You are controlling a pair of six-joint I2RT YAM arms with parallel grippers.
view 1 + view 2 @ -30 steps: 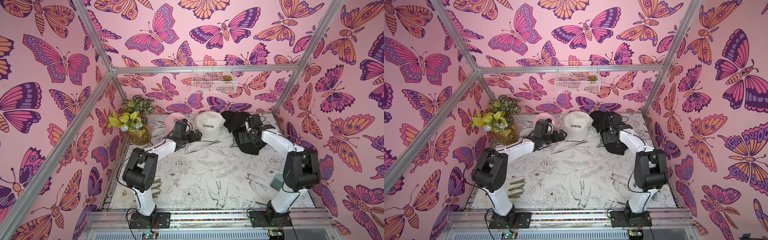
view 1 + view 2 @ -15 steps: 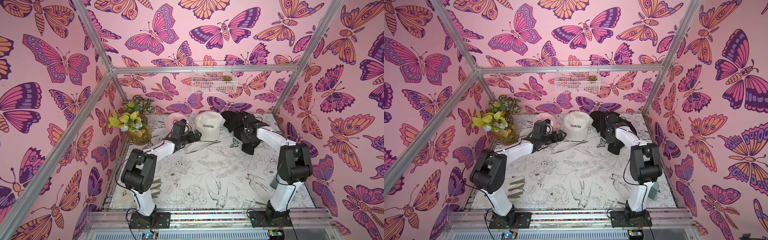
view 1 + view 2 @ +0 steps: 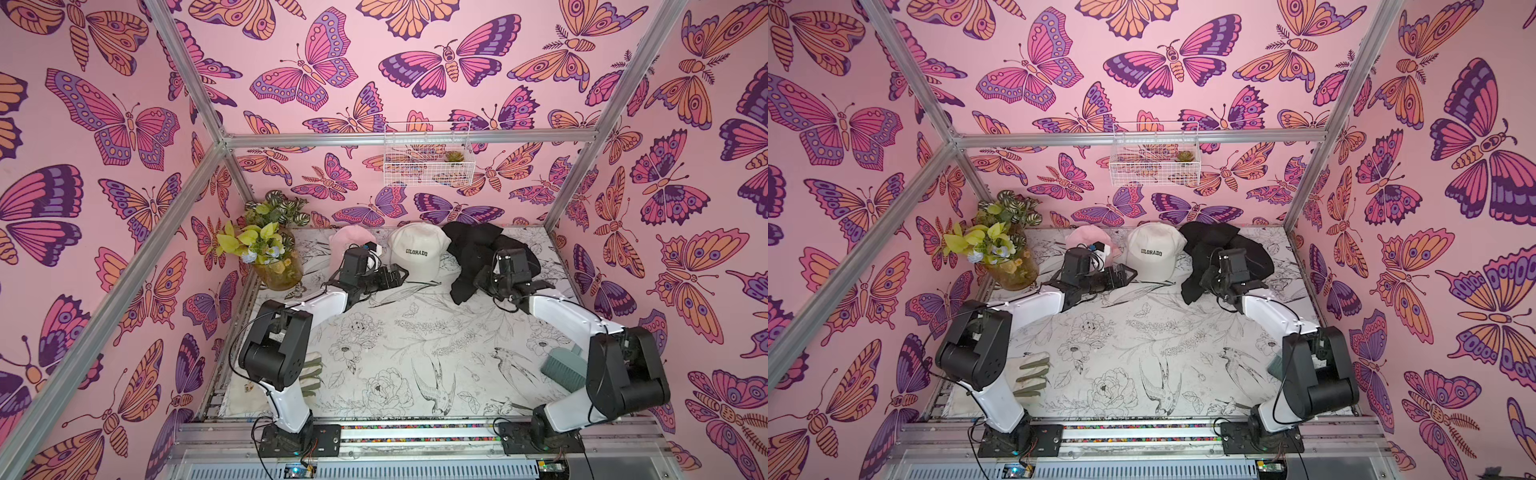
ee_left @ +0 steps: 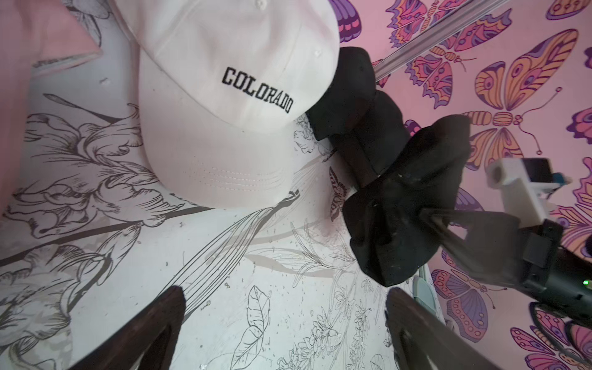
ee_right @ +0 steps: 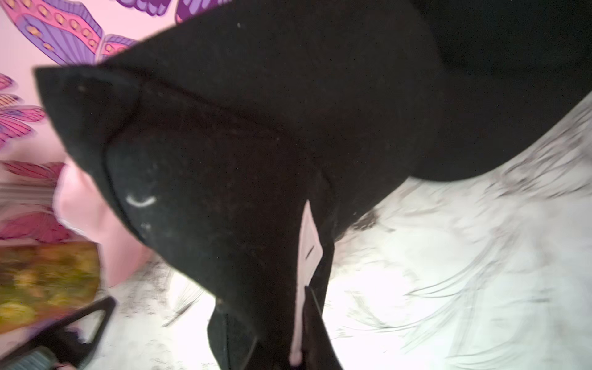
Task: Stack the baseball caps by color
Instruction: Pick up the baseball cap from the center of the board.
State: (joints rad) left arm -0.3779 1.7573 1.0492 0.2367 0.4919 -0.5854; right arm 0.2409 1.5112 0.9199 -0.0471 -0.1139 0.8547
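Note:
A cream-white cap [image 3: 417, 249] lettered "COLORADO" sits at the back middle of the table, also seen in the left wrist view [image 4: 224, 96]. A pink cap [image 3: 347, 240] lies to its left, partly hidden by my left arm. A heap of black caps [image 3: 469, 241] lies to its right. My right gripper [image 3: 484, 282] is shut on the edge of a black cap [image 5: 256, 160], which hangs crumpled from it [image 4: 410, 208]. My left gripper [image 4: 285, 307] is open over bare table in front of the cream cap, holding nothing.
A glass vase of leaves [image 3: 274, 257] stands at the back left corner. A cream glove with green fingers [image 3: 311, 374] lies by the left arm's base. A teal brush [image 3: 561, 368] lies by the right arm. A wire basket [image 3: 428, 156] hangs on the back wall.
My right gripper was open a second ago. It reached into the black caps, shut on one and drew back with it. The left arm has hardly moved.

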